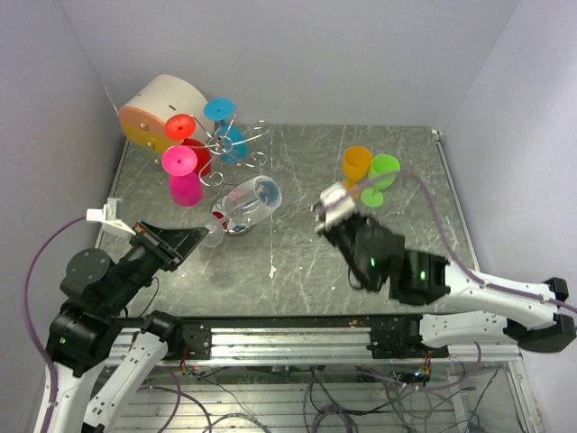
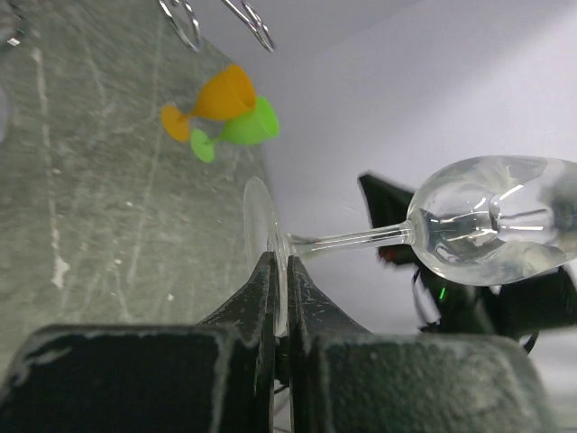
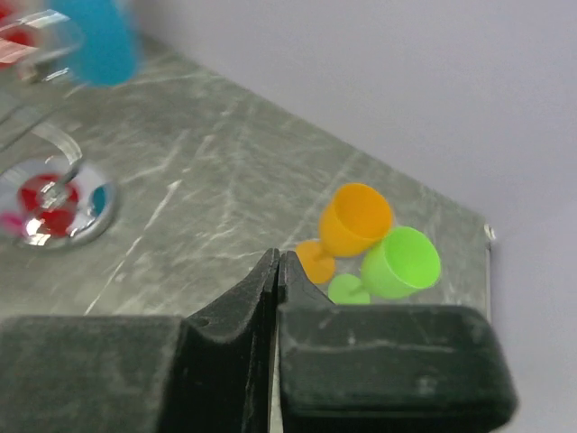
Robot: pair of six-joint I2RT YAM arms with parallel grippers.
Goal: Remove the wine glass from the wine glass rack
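Clear wine glass [image 2: 487,221] hung sideways, its thin foot pinched edge-on in the closed left gripper [image 2: 279,293], bowl above the chrome base of the wine glass rack [image 1: 260,127]. So narrow a hold could let it swivel, slip and strike the wire. Right gripper [image 3: 278,271] was closed, empty.

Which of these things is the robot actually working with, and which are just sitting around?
In the job: clear wine glass, pinched by its foot in the left gripper; wine glass rack.
Just lying about: orange glass, green glass, beige drum, pink glass, red glass, blue glass at the rack.
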